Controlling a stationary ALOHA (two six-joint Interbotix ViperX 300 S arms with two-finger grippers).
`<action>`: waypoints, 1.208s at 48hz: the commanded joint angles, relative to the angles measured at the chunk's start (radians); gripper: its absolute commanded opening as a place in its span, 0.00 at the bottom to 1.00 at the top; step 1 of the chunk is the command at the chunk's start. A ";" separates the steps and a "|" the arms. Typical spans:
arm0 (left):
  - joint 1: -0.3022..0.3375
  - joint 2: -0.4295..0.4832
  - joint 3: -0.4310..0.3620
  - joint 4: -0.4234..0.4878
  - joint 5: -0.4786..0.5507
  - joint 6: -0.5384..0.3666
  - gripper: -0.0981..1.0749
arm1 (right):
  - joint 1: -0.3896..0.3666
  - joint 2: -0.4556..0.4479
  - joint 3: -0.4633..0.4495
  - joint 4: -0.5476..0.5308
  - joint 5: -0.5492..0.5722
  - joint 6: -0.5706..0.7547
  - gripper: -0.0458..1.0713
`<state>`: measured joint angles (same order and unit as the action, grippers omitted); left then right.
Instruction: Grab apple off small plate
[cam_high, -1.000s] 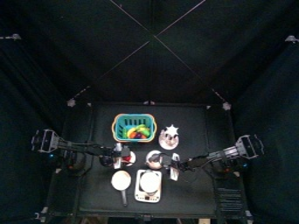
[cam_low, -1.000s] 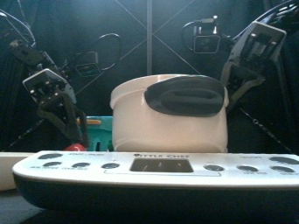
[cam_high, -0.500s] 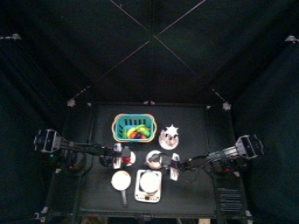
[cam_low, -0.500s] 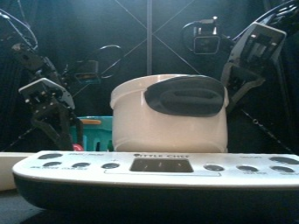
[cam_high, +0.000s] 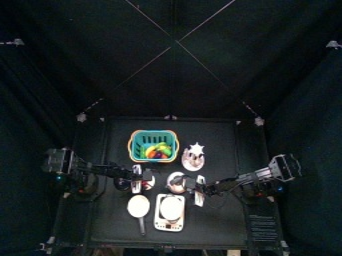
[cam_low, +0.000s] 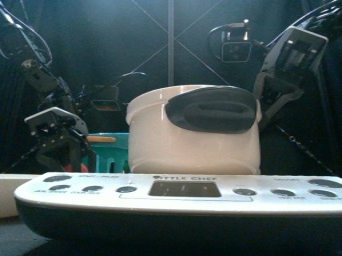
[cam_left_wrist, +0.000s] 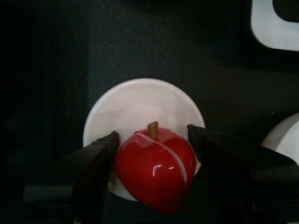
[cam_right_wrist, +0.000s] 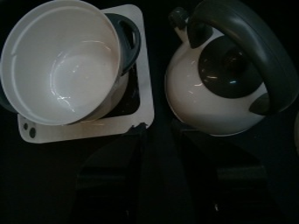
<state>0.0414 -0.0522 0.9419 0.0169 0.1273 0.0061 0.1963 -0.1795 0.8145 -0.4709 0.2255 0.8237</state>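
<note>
The cooker is filling the front of the table, the kettle sitting beside it. Left of the cooker, the small plate is holding the apple, where the left gripper is bracketing it, jaws apart. The right gripper's jaws are looking partly open.
</note>
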 joint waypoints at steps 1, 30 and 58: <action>0.003 -0.005 -0.008 0.005 0.009 0.003 0.91 | 0.000 -0.011 -0.008 0.000 -0.005 -0.002 0.68; 0.006 -0.018 -0.018 0.018 0.054 0.002 0.68 | -0.002 -0.009 -0.006 0.000 -0.002 -0.003 0.68; -0.038 -0.245 -0.041 0.040 0.021 0.002 0.67 | -0.002 -0.011 -0.003 0.000 0.002 -0.002 0.68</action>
<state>0.0199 -0.2485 0.9311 0.0537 0.1749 0.0092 0.1948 -0.1779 0.8191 -0.4725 0.2301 0.8222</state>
